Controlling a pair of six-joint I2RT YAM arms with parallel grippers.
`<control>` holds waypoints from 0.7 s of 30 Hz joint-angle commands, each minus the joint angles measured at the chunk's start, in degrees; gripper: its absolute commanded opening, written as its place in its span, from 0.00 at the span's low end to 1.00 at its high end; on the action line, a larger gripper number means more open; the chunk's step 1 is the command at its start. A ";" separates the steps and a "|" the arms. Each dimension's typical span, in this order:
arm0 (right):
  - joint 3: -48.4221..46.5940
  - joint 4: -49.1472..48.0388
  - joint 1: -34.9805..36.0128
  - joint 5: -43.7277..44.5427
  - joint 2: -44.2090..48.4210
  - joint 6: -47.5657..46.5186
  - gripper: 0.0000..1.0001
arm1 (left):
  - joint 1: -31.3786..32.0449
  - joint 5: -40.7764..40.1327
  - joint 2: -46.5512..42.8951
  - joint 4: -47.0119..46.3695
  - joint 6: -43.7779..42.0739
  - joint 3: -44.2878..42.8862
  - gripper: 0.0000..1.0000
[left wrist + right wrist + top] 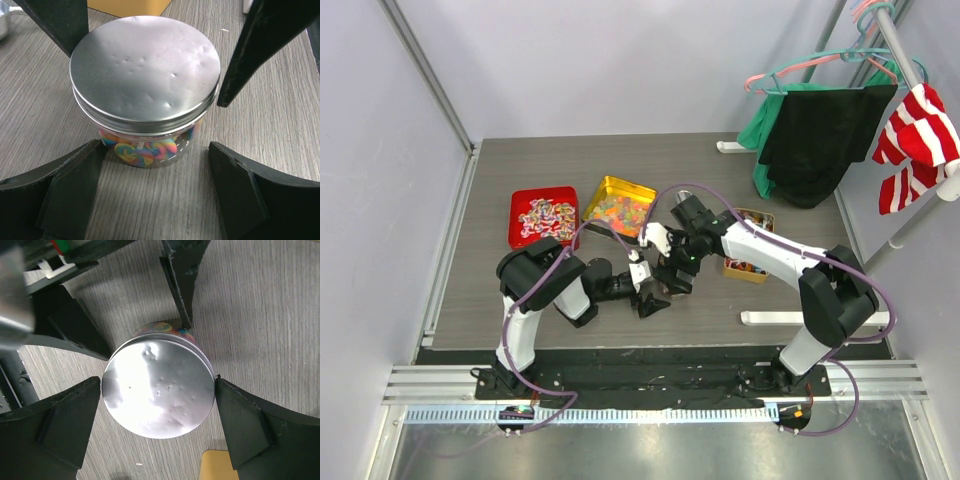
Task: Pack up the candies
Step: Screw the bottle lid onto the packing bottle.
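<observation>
A clear jar [150, 147] with a silver screw lid [145, 70] stands on the table and holds rainbow swirl candies [132, 152]. My left gripper [155, 146] is open, one finger on each side of the jar's base, with a gap on the right side. My right gripper [157, 385] comes from above and is open around the lid [157, 387], with a finger against each edge. In the top view both grippers [665, 280] meet at the table's middle and hide the jar. A red tray [516, 225] holds wrapped candies [546, 214]. A yellow tray [602, 186] holds gummy candies [620, 210].
A third tin [752, 268] with candies lies behind the right arm. A clothes rack at the right carries a black and green garment [815, 135] and red-white striped socks [915, 145]; its white foot [790, 318] lies near the right arm. A yellow tray corner [217, 465] is close to the jar.
</observation>
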State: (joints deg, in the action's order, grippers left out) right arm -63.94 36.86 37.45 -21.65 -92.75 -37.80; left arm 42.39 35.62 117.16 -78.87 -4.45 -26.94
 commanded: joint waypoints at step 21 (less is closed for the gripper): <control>-0.66 -4.16 -7.13 -2.79 5.30 3.78 0.97 | -0.12 0.07 -0.09 -9.81 0.93 -0.48 0.94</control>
State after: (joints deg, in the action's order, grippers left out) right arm -63.96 37.43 30.81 -24.56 -87.74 -37.12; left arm 42.37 35.64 117.16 -78.76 -4.40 -26.98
